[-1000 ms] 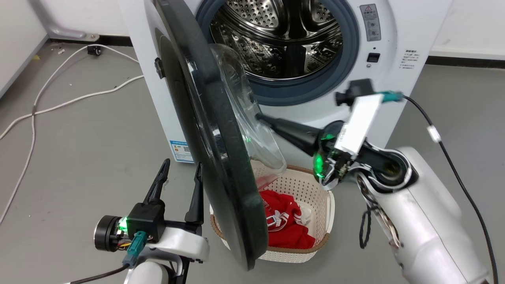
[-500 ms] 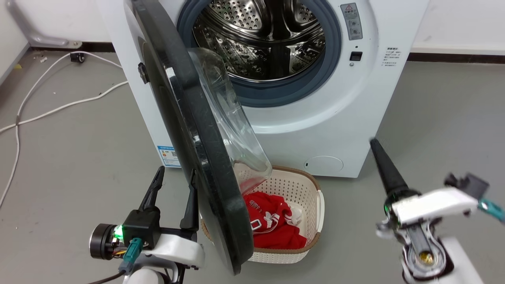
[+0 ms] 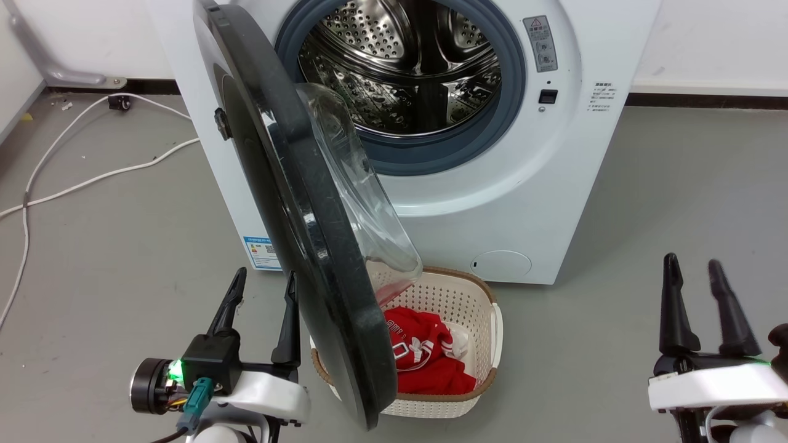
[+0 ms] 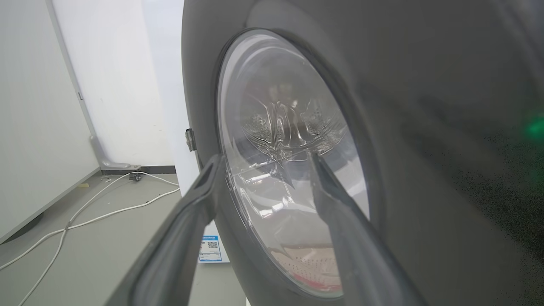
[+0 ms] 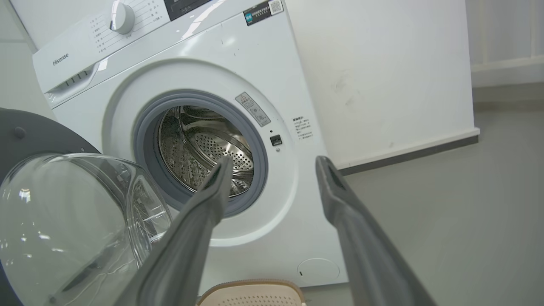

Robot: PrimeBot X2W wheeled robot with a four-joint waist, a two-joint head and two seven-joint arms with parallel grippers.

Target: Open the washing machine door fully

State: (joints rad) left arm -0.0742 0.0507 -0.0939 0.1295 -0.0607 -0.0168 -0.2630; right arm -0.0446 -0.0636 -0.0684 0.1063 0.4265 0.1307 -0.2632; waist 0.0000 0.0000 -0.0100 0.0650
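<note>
1. Washing machine door stands swung out from the white washing machine, on the left of the steel drum. In the head view it is seen almost edge-on, and its top is cut off by the picture's upper edge.
2. Its clear glass bowl bulges towards the robot's right. In the right wrist view the bowl's lower part and left side run out of the picture.
3. The door's lower rim covers the left part of a cream basket, so the red garment inside shows only in part.
4. The left gripper sits low beside the door's outer face, fingers spread and holding nothing. Its inner finger lies very close to the black rim, and I cannot tell whether they touch.
5. In the left wrist view the left gripper frames the door's window, where what lies behind the glass is warped. The door's right side is dark and blurred, with a faint green glow.
6. The right gripper is well apart from the door at the lower right, fingers spread and empty; its arm is cut off by the picture's edge.
7. White cables trail over the grey floor on the left.
</note>
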